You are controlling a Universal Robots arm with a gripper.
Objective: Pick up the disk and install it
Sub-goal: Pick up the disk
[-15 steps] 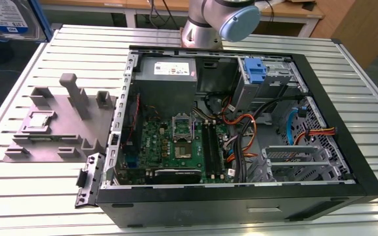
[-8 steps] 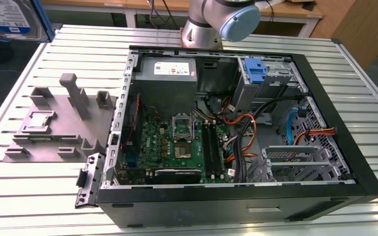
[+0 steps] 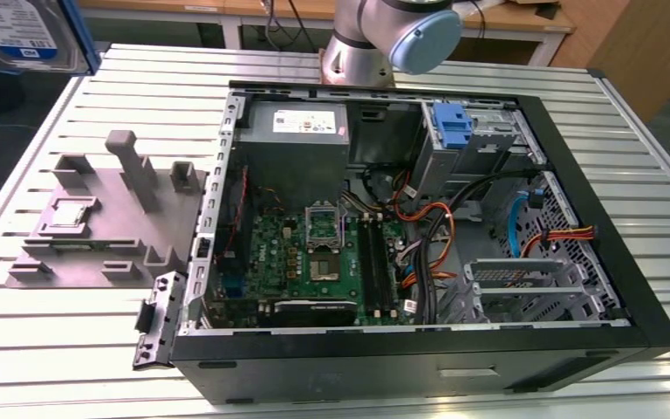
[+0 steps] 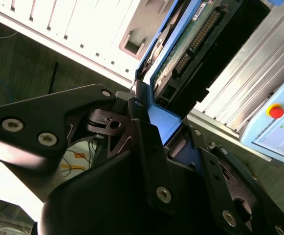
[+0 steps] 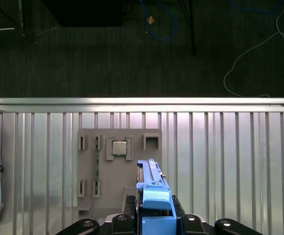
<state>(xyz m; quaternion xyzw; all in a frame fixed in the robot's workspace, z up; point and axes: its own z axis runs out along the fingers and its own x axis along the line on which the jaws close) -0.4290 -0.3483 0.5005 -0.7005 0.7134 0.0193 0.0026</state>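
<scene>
A: Where's fixture (image 3: 91,227)?
B: On table (image 3: 67,349), exterior view's left of PC case (image 3: 428,349).
A: Disk (image 5: 150,178)?
B: In gripper (image 5: 154,218), up over fixture, in first wrist view.

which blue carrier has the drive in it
The one in the gripper: the disk at the exterior view's upper left. The bracket in the case is bare.

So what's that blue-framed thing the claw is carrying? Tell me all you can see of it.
The disk is a flat silver metal drive with a white, blue-banded label, framed by a blue plastic carrier. The second wrist view shows its green circuit board and a dark connector row. It hangs in the air above the grey tray on the slatted table. The claw is shut on the carrier's end; nothing else touches it.
</scene>
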